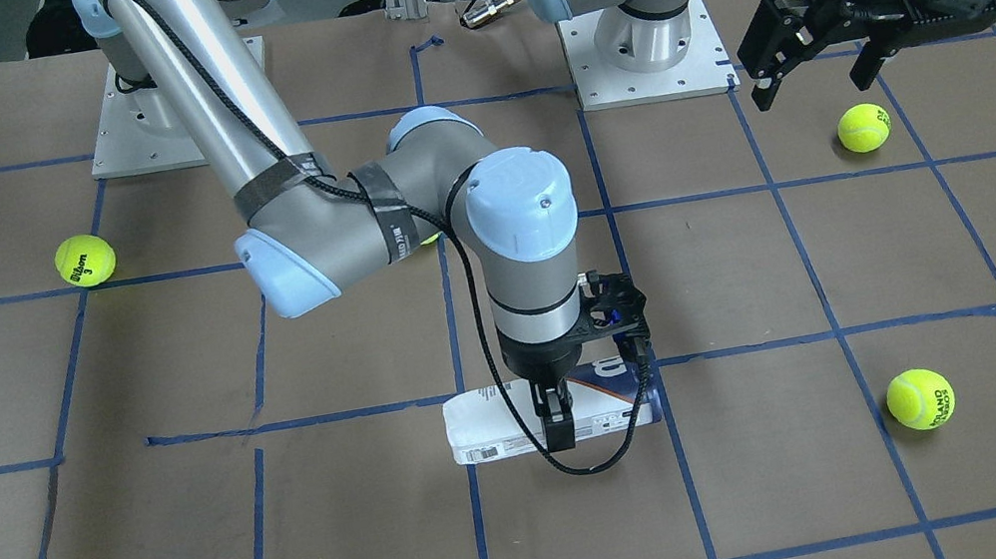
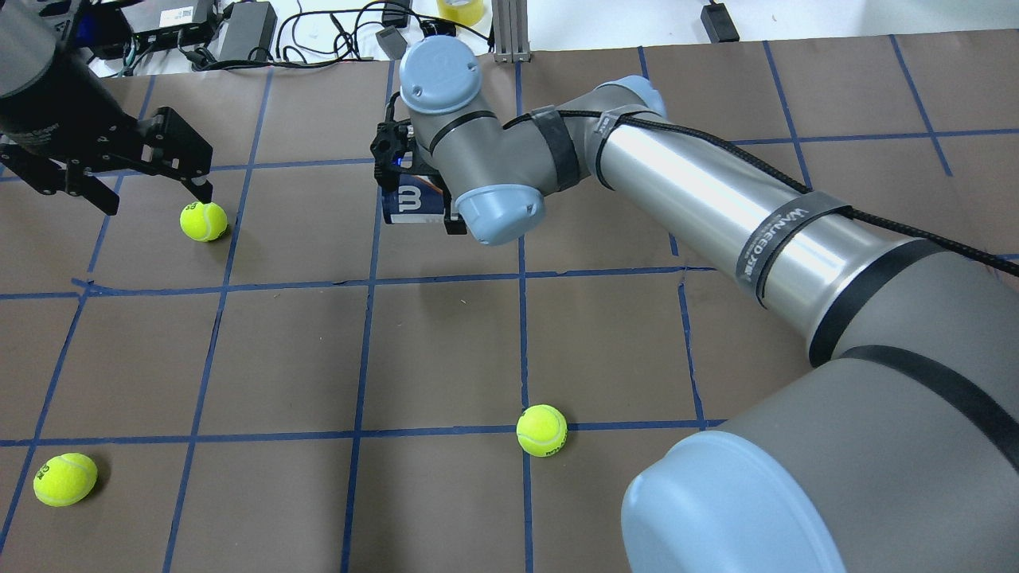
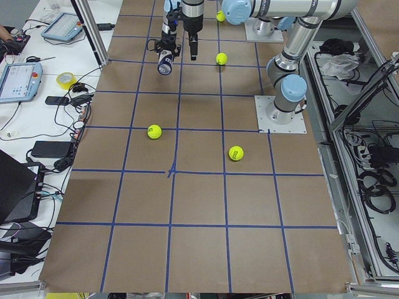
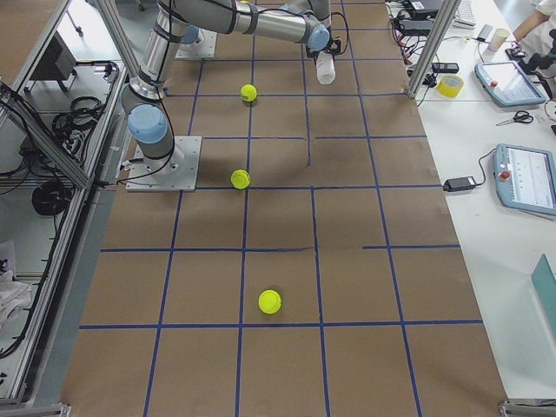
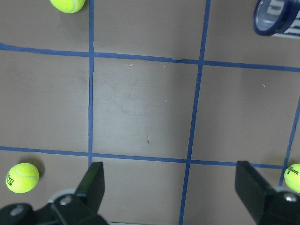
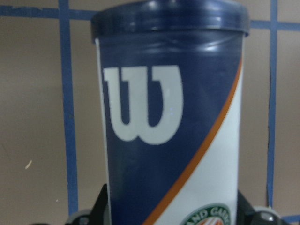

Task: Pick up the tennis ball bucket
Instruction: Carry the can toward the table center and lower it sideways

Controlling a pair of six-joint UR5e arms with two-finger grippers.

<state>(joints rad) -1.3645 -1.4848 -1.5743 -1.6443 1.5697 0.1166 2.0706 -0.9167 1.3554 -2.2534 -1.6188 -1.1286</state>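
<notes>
Right gripper [image 1: 555, 410]: jaws pinched onto the middle of the tennis ball bucket [image 1: 492, 427], one finger on each side. Left gripper [image 1: 813, 87]: fingers spread wide, holding nothing, poised above the table [image 1: 301, 555] near a tennis ball [image 1: 864, 127]. Tennis ball bucket: on its side mid-table, long axis running across the table, navy end toward the robot's left; contact with the table cannot be told.
</notes>
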